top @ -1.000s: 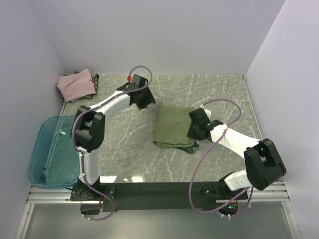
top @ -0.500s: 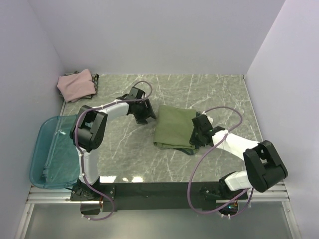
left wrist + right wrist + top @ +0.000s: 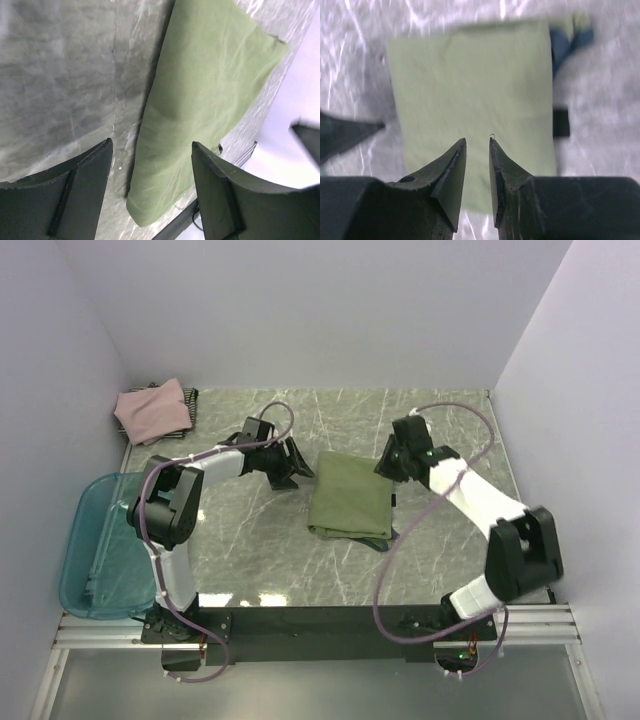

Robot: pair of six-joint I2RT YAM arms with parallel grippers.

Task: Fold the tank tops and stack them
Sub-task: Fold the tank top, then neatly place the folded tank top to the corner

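text: none readable | labels, brands, numbers, signs: none legible | views: top, left wrist, right wrist

The right gripper (image 3: 476,141) is lifted off the olive-green tank top (image 3: 470,90), which is seen beneath its narrowly parted jaws. The left gripper (image 3: 151,144) is brought nearer, jaws spread wider, the cloth's edge ahead of them.

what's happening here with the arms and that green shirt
The olive-green tank top lies folded on the table. The left gripper sits open at its left edge and the right gripper hovers over its far right corner, jaws nearly together; neither holds anything. The pink tank top lies folded on a striped one in the far left corner.
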